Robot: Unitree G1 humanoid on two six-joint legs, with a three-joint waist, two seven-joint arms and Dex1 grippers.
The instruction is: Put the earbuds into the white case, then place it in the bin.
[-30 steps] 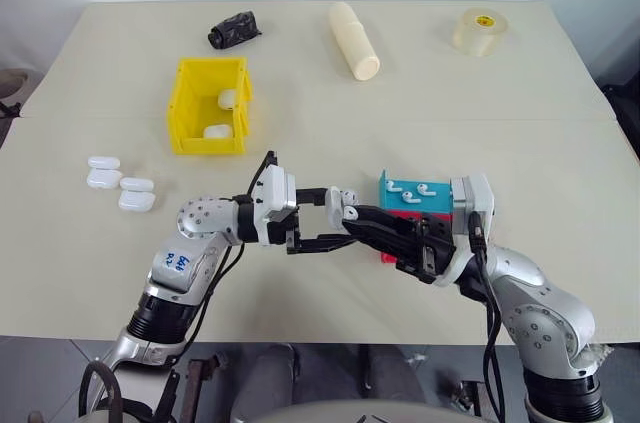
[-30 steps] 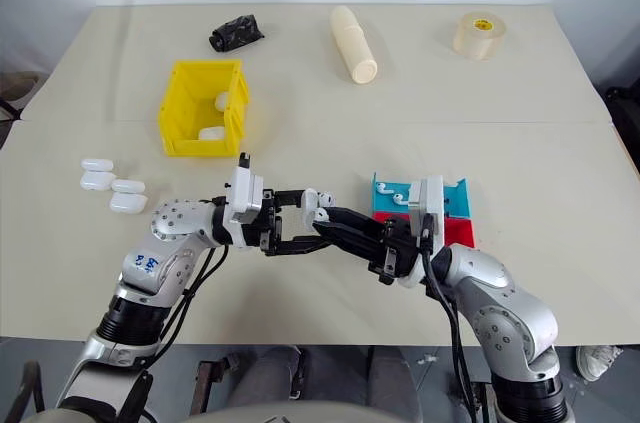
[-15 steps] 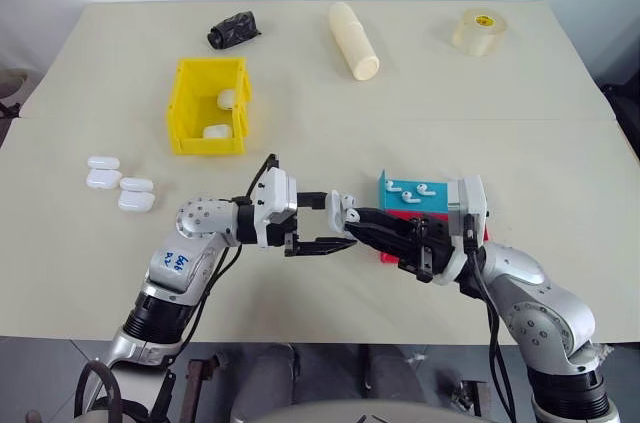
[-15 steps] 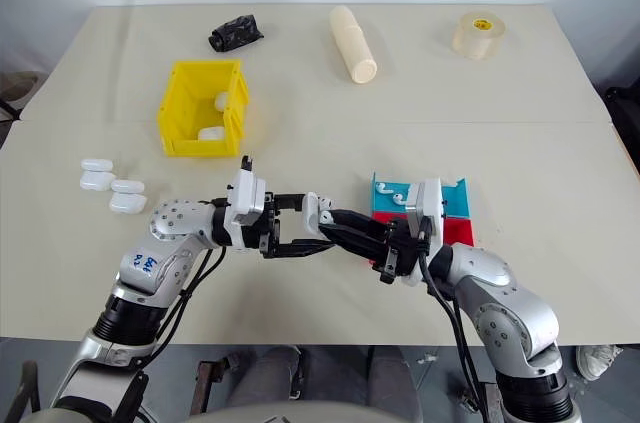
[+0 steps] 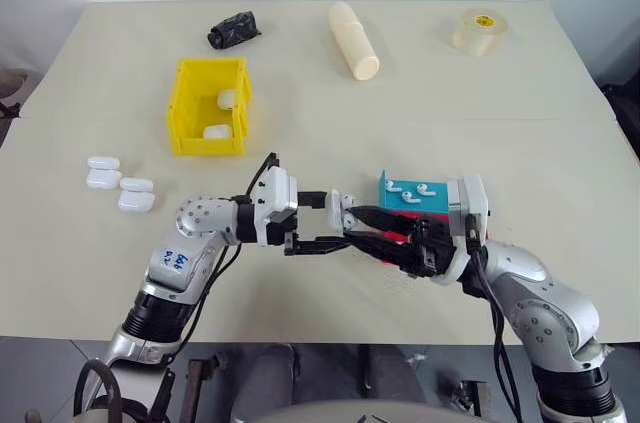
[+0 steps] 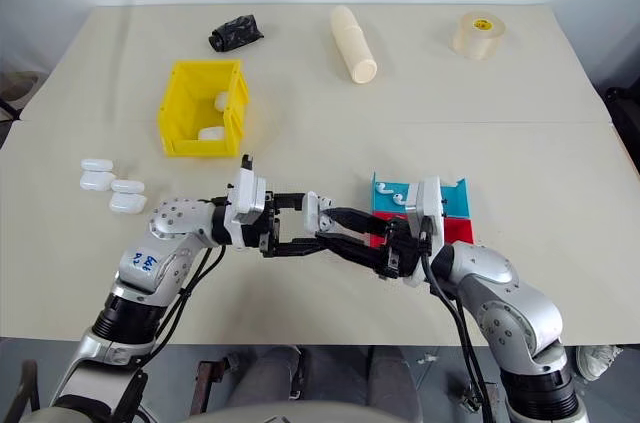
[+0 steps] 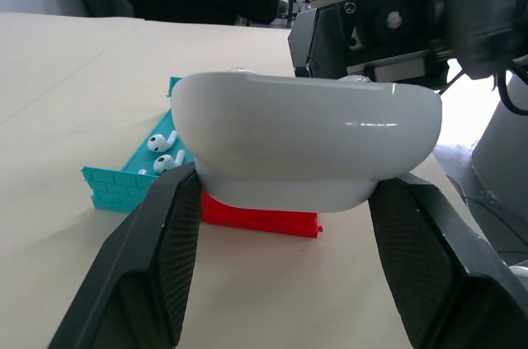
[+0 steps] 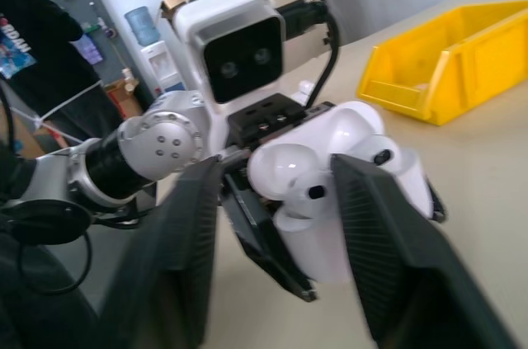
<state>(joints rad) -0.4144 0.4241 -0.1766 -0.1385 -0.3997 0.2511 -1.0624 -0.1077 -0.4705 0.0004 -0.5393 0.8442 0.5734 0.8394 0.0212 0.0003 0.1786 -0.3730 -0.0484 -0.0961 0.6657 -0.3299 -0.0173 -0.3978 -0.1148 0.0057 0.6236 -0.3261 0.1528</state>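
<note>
My left gripper (image 5: 322,220) clamps the white case (image 5: 343,210), lid open, above the table; I should hold it steady. My right gripper (image 5: 365,225) stands parted around it (an earbud looks seated), and should back straight out without nudging the lid.

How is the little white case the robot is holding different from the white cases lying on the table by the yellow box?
The held case is up off the table, pinched in the left gripper; the spare cases lie flat on the table, untouched. The held case has its lid open with earbuds showing inside; the spare cases are shut. The held case is alone; the spare cases sit as a pair. All are small, glossy, white and rounded.
</note>
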